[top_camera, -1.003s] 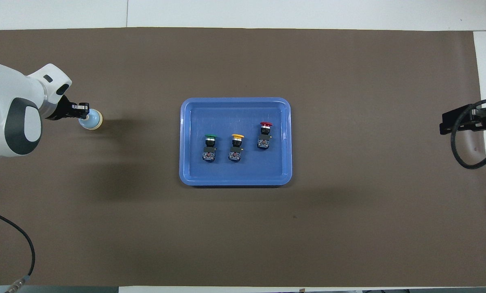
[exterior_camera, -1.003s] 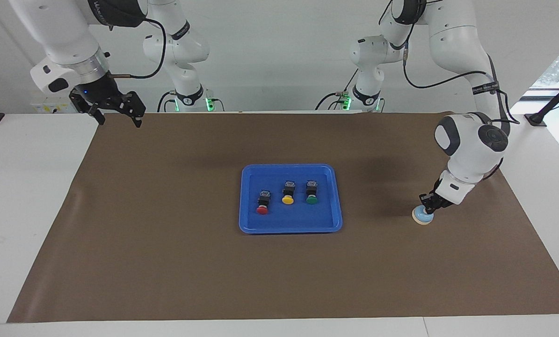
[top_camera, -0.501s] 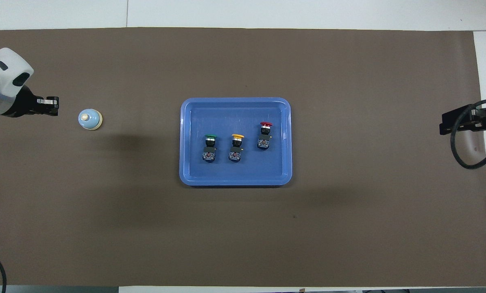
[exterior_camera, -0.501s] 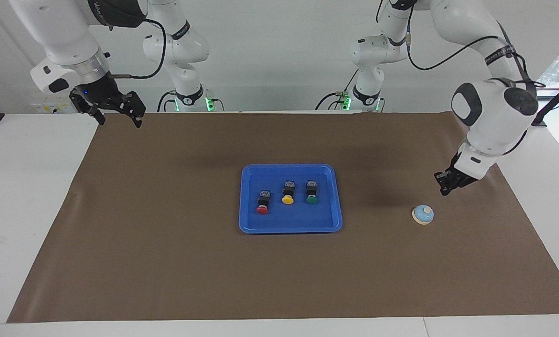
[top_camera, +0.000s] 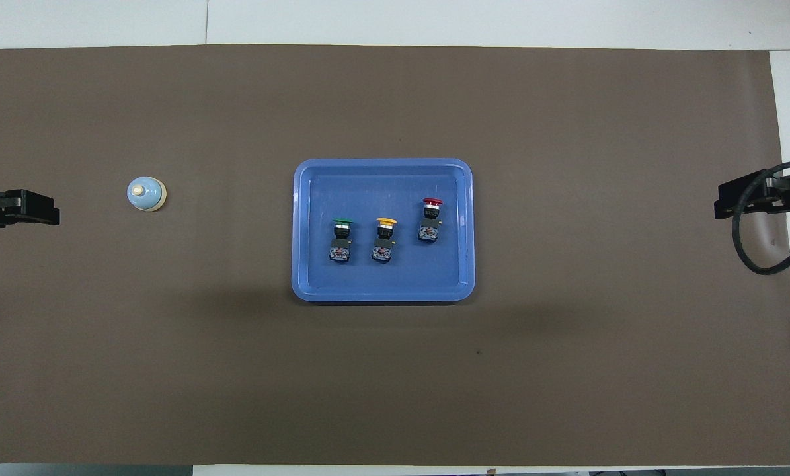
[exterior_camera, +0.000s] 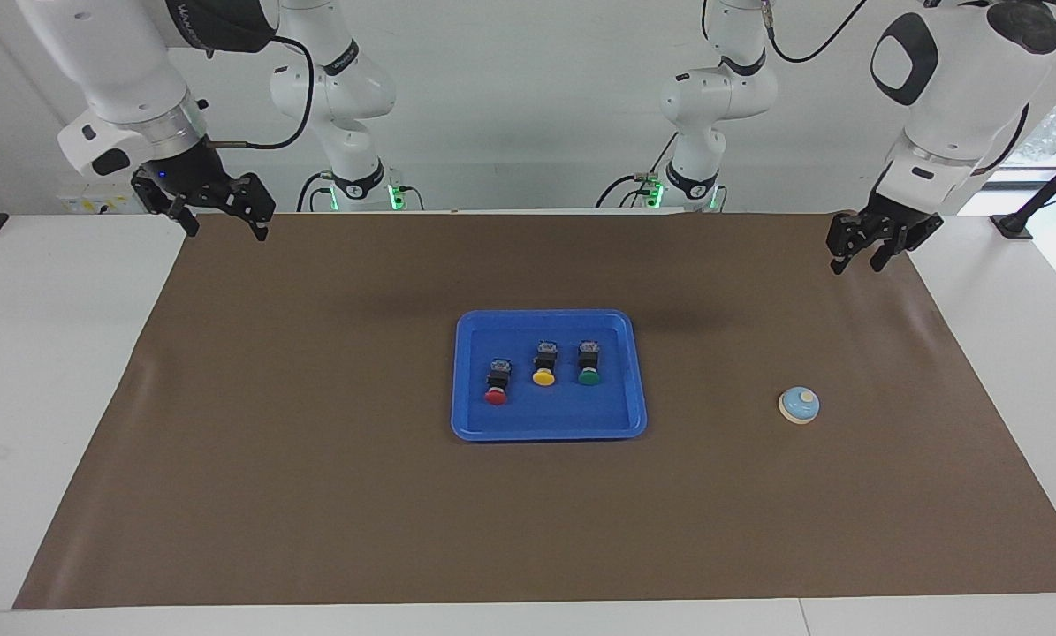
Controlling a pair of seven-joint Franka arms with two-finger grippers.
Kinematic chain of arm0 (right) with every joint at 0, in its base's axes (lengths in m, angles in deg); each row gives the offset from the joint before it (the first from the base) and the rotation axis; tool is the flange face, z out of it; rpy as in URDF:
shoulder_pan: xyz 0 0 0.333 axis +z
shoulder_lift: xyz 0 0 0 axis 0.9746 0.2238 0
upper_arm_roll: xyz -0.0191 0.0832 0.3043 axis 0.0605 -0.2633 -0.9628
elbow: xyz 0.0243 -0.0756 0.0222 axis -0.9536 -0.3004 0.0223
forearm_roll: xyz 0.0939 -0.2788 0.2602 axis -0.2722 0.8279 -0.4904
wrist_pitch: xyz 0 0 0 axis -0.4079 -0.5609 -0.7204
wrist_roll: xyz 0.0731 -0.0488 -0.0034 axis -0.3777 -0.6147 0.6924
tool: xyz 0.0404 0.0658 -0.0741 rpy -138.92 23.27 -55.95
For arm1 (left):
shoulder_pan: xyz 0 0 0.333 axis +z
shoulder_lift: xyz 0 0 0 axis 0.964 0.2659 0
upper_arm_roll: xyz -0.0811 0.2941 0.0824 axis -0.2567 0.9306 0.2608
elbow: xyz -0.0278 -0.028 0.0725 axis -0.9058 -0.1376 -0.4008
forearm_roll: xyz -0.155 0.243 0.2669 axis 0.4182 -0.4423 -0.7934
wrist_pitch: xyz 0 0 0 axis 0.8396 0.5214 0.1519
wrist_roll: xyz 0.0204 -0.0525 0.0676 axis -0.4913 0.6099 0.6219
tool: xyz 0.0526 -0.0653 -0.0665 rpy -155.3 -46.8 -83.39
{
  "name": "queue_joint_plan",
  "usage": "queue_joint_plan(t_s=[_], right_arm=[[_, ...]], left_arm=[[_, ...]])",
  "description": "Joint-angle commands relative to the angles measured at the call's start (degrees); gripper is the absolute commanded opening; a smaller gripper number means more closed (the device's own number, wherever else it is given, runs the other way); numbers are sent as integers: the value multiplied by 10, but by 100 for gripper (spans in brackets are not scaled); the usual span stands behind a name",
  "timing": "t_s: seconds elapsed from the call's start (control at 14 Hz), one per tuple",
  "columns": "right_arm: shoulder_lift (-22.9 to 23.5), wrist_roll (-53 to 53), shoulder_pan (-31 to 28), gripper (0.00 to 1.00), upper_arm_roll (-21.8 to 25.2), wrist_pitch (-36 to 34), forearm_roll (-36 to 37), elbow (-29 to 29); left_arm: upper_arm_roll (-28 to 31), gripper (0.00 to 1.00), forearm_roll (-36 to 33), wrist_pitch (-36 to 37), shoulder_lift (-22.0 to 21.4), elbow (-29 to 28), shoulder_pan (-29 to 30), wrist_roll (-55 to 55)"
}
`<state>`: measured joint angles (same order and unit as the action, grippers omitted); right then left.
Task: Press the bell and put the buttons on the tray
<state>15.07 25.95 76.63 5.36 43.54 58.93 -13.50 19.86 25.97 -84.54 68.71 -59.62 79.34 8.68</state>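
The blue tray (exterior_camera: 549, 433) lies mid-table and also shows in the overhead view (top_camera: 381, 296). In it stand the red button (exterior_camera: 496, 389), the yellow button (exterior_camera: 543, 369) and the green button (exterior_camera: 588, 368). The light-blue bell (exterior_camera: 799, 405) sits alone on the mat toward the left arm's end, also in the overhead view (top_camera: 146, 194). My left gripper (exterior_camera: 858, 264) is raised over the mat's edge at its own end, open and empty, well clear of the bell. My right gripper (exterior_camera: 224, 228) waits open and empty over the mat's edge at its end.
A brown mat (exterior_camera: 315, 495) covers most of the white table (exterior_camera: 50, 397). The two arm bases stand at the robots' edge of the table. A black cable loops by the right gripper (top_camera: 720, 201) in the overhead view.
My left gripper has lifted off the bell, which it touched a second ago, and drawn back up toward its own end of the table. The bell, tray, buttons and right arm have not moved.
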Motion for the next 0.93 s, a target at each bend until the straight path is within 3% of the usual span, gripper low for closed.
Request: queue_joint_plan(t_s=[0.0, 0.14, 0.29, 0.86], right_arm=[[-9, 9, -10, 100, -6, -2, 6, -10], [-9, 9, -10, 100, -6, -2, 6, -10], [-9, 9, -10, 100, -6, -2, 6, -10], [-9, 9, -10, 100, -6, -2, 6, -10]], left_arm=[[1, 100, -4, 24, -16, -12, -6, 0], [1, 100, 2, 36, -8, 8, -5, 0], [2, 100, 17, 76, 23, 65, -5, 1], [0, 100, 15, 90, 22, 66, -6, -5]])
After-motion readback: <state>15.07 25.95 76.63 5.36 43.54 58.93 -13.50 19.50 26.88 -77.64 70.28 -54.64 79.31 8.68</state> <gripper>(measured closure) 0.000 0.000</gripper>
